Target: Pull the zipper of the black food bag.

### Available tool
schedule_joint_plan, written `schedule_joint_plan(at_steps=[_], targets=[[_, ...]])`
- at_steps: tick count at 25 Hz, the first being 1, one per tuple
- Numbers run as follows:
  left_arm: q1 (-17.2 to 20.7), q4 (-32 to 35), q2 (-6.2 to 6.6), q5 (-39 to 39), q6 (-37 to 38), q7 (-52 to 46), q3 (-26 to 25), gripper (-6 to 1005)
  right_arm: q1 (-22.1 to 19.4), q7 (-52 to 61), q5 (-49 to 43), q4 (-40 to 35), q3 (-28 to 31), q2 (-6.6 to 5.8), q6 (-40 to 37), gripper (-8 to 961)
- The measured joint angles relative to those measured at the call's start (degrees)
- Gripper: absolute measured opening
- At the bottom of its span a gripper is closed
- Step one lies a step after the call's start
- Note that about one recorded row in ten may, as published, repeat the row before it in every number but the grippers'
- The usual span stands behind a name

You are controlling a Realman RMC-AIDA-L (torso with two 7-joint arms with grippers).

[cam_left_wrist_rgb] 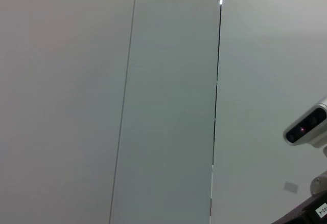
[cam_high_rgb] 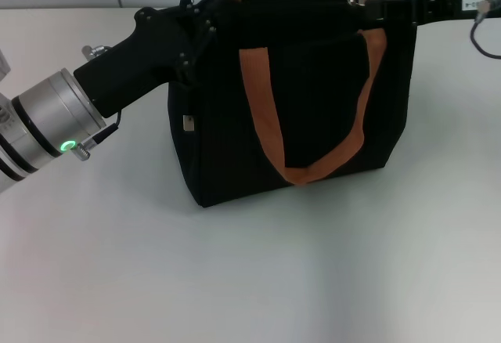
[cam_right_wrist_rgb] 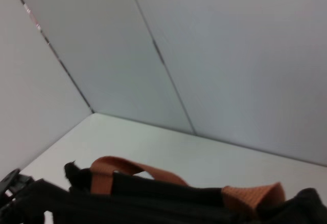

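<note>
Two arms meet at the bag (cam_high_rgb: 290, 108), which stands upright on the white table (cam_high_rgb: 250, 280) in the upper middle of the head view, its near strap (cam_high_rgb: 266, 124) hanging in an orange-brown loop down the front face. The left gripper (cam_high_rgb: 200, 26) comes in from the left edge, its silver wrist with a green light low at the left, and its black end presses against the bag's upper left corner; whether its fingers are open or closed cannot be told, since black lies on black there. The right gripper (cam_high_rgb: 376, 5) reaches in from the upper right corner along the bag's top edge, and its tip sits at the zipper (cam_high_rgb: 360, 1), a small silver tab at the top right of the bag just beside the far strap; the fingers look closed around the tab, though the contact is small and dark. The left wrist view shows only wall panels and, at its right edge, a grey camera (cam_left_wrist_rgb: 306, 128). The right wrist view shows the bag's top edge (cam_right_wrist_rgb: 153, 198) along the bottom of the frame with both orange strap ends rising from it, wall and table beyond.
</note>
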Motion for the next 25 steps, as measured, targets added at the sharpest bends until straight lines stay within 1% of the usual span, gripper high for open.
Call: schedule_joint_plan(at_steps=[4,11,13,15,18,21,25], targets=[[0.2,0.0,0.0,0.0,0.0,0.0,-0.2,64,-1.2,-0.6,0.1,-0.9,1.1,0.17,0.0,1],[0.3,0.0,0.03,0.0,-0.4,0.0,-0.8,64,-3.3,-3.3,1.3,-1.9,3.8,0.98,-0.7,2],[0.3,0.0,0.11,0.0,-0.5,-0.1,-1.5,64,-4.2,-5.0,3.3,-1.6,4.4,1.02,-0.7,2],[0.3,0.0,0.11,0.0,-0.6,-0.1,-1.8,64,-5.6,-8.7,7.2,-1.2,4.6,1.3,-1.5,2],[0.3,0.0,0.11,-0.1,-0.9,-0.2,-1.8,65,-8.0,-16.3,14.5,-1.0,5.2,1.83,-3.9,105],[0.4,0.0,0.09,-0.1,-1.1,-0.3,-1.8,65,-10.6,-22.4,21.4,0.2,5.5,2.04,-6.7,194],[1.2,0.3,0.16,0.0,-0.9,-0.2,-1.8,65,-12.2,-26.6,24.2,2.4,6.2,2.03,-9.2,279]])
